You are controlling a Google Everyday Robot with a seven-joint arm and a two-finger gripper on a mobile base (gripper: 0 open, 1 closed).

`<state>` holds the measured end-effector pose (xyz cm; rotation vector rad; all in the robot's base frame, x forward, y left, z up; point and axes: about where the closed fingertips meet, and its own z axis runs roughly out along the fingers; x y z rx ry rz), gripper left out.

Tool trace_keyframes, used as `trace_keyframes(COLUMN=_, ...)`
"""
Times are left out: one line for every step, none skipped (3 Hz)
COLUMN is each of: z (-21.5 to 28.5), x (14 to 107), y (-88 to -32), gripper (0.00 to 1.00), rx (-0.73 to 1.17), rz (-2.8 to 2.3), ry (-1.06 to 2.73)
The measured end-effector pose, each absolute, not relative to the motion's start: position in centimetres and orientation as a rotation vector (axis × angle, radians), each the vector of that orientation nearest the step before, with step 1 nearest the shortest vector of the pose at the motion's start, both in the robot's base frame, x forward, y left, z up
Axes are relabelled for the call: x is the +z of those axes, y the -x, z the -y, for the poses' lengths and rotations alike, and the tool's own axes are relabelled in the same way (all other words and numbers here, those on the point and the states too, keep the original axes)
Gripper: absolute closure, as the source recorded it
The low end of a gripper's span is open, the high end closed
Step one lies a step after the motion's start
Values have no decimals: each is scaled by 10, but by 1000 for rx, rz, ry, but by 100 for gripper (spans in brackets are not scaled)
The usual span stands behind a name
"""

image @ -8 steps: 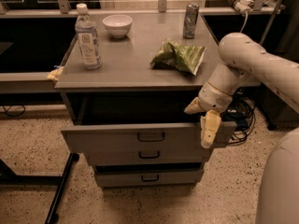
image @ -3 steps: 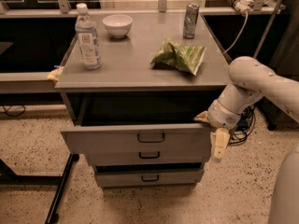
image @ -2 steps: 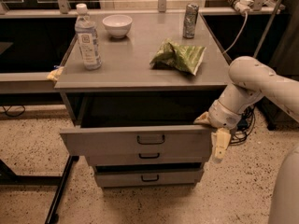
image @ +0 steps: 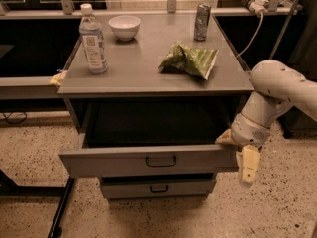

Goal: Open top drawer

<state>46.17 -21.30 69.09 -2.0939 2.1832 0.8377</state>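
Top drawer [image: 119, 161]: slid further out past desk [image: 138, 68] front edge, essentially open. End effector [image: 241, 155] at front-right corner, grip state indeterminable.

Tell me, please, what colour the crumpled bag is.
Crumpled bag: streaky green, camera view; gripper hangs by the grey top drawer's right end.

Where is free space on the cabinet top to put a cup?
Free: between water bottle and green bag, and along the front edge. Crowded: the back, with bowl and can. The end effector is at the top drawer's right end.
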Motion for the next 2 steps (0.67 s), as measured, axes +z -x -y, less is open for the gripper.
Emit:
trace_keyframes(z=214, x=706, y=-441, gripper=0, rx=944, rz=-2238, ry=2127)
trace_keyframes(z=215, x=708, y=-436, gripper=0, rx=967, rz=-2241, ry=2137)
